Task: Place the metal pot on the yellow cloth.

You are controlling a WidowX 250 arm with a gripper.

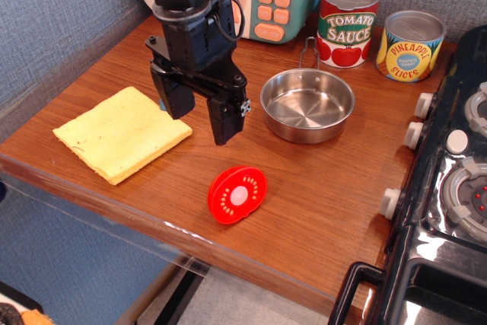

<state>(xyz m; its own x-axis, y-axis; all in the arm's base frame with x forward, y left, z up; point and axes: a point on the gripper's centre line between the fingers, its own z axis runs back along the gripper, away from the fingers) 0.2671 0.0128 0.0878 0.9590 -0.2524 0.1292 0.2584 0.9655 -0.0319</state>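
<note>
Hovering end effector jaws apart, between yellow cloth, metal pot

Pot and cloth sat apart on the wooden counter.

The small round shiny steel pot stood upright and empty, with its thin wire loop handle at the back. The flat pale-yellow square cloth lay well to the left of it, near the front edge, turned at a slant, with little dark specks on it.
</note>
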